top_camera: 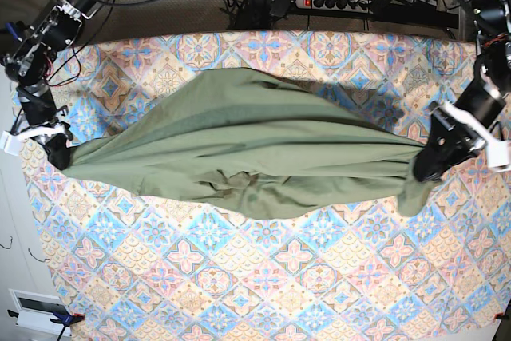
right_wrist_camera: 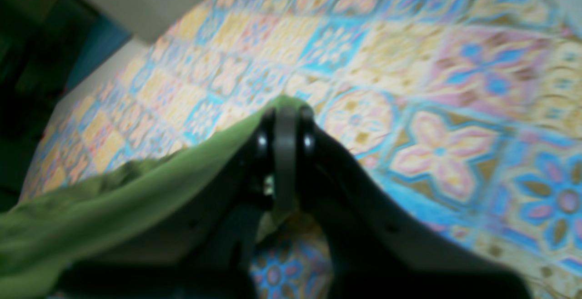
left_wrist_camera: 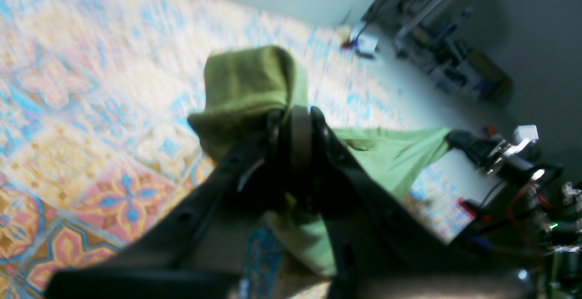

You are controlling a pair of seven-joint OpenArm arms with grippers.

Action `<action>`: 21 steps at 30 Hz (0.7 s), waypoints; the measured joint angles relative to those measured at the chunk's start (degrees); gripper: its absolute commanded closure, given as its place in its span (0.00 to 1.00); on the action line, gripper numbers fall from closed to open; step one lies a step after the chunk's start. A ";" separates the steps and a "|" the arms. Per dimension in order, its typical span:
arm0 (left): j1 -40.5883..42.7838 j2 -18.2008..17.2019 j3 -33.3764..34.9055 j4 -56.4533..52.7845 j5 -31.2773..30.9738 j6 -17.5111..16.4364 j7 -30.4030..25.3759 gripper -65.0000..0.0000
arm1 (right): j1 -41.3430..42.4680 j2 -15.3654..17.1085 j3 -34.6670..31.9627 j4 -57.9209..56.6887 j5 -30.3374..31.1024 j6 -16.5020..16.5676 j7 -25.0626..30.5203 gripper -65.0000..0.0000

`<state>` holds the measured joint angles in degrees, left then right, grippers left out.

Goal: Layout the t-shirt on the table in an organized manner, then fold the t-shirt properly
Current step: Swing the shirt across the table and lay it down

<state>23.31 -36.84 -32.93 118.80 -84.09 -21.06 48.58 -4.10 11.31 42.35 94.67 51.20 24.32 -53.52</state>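
Base view: arms apart, t-shirt (top_camera: 239, 145) seemingly taut.

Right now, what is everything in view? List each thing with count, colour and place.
t-shirt: one, olive green, stretched across the table between the two grippers, middle sagging
table: one, blue, pink and cream tile-pattern cloth, fills the base view
power strip: one, white, behind the table's far edge, among black cables
left gripper: one, black, base view's right, shut on the t-shirt's end
right gripper: one, black, base view's left, shut on the other end
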 measured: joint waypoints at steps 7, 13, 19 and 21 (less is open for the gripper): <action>4.28 0.13 -17.18 0.39 -0.22 -2.32 7.87 1.00 | 3.04 -0.04 0.46 0.11 0.74 0.87 -0.31 0.99; 10.93 0.17 -30.29 0.61 -0.37 -4.81 8.52 1.00 | 6.29 -0.33 0.42 1.92 0.02 0.76 -0.09 0.99; 11.91 -0.02 -35.28 0.37 0.02 -4.72 8.04 1.00 | 13.64 0.07 -3.82 -1.62 0.66 8.55 0.15 0.99; 11.74 -0.59 -35.28 -0.39 0.04 -4.48 8.13 1.00 | 16.55 -0.20 -5.51 -5.35 -0.63 7.96 -0.26 0.99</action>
<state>35.05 -37.43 -68.20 118.41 -84.05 -25.54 56.71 12.45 11.11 36.84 89.32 50.57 32.27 -53.78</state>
